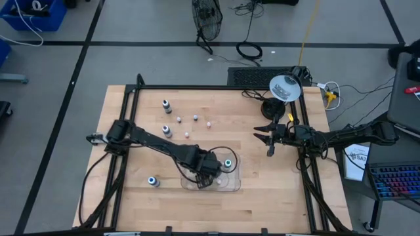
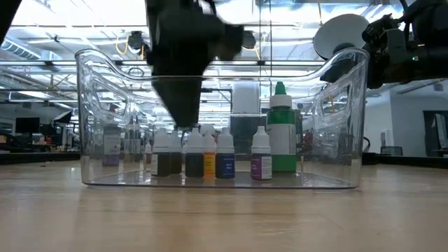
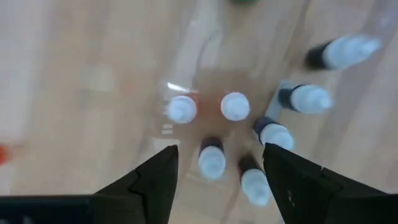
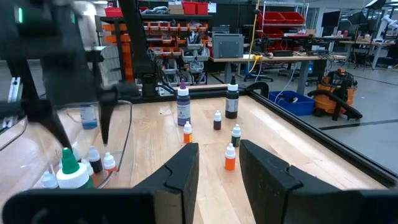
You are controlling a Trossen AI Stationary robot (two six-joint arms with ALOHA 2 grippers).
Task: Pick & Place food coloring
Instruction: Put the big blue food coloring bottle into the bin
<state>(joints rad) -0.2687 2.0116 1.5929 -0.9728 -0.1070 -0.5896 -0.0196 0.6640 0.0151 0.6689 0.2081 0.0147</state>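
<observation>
Clear tray (image 1: 231, 184) sits right under your left hand (image 3: 214, 180), fingers apart over the bottles (image 3: 235, 106) already dropped in so none tips, while your right hand (image 1: 270, 136) waits open beyond.

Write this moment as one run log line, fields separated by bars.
left gripper: open, above small bottles in clear tray | right gripper: open, empty, waiting at table's right | loose bottles remain on table
</observation>
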